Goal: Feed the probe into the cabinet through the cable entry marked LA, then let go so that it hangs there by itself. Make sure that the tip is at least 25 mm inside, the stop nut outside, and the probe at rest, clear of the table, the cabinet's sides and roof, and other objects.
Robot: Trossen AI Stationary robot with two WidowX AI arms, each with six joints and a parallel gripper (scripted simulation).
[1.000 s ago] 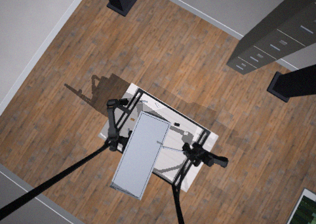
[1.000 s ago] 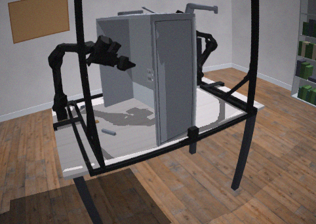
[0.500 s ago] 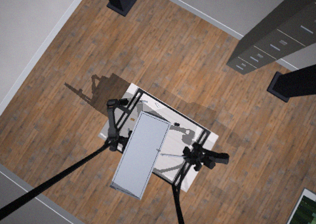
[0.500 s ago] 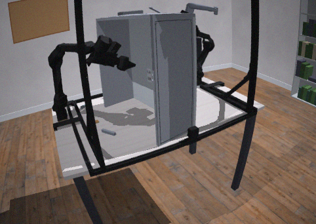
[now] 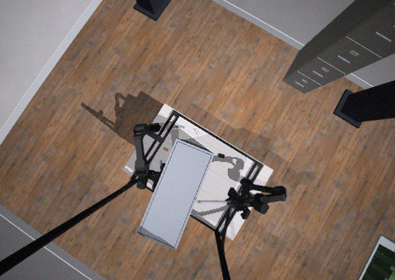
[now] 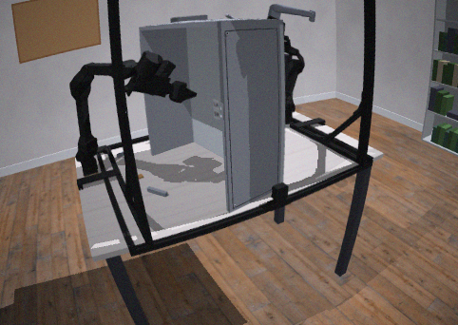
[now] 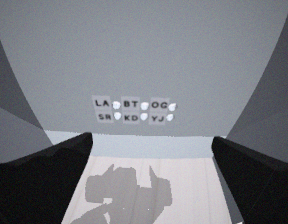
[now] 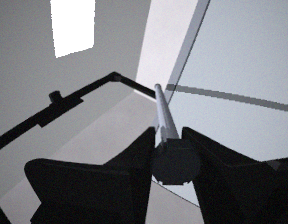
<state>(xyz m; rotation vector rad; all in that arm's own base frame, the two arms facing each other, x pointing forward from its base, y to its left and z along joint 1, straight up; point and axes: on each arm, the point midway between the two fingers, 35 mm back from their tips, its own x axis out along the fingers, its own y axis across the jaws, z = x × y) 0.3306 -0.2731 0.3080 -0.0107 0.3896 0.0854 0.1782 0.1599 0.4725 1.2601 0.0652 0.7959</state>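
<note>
4 grey drawers (image 5: 344,59), wood-plank floor (image 5: 213,57) (image 6: 304,266).
</note>
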